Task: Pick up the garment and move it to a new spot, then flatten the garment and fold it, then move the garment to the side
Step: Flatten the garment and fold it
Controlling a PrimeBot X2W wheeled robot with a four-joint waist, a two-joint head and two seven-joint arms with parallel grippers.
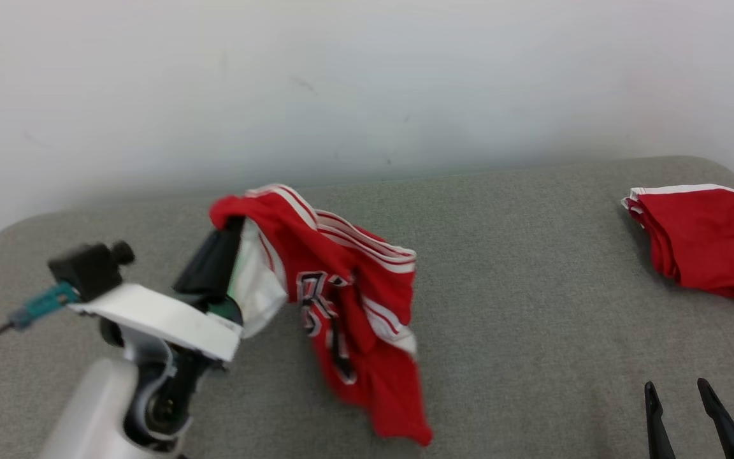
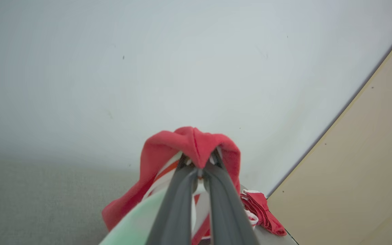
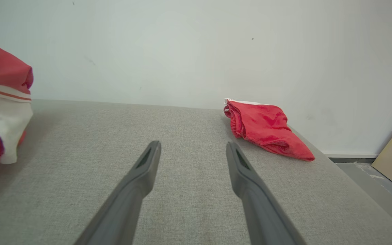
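The garment is a red jersey with white stripes and dark lettering. It hangs lifted over the grey table, its lower end trailing down toward the surface. My left gripper is shut on the jersey's top edge, and in the left wrist view the red cloth drapes over the closed fingertips of that gripper. At the lower right my right gripper stands open above bare table, also seen as the gripper in its own wrist view, with the garment at the far left.
A second red garment, folded, lies at the table's far right near the rounded edge. A white wall runs behind the table. A beige board leans to the right.
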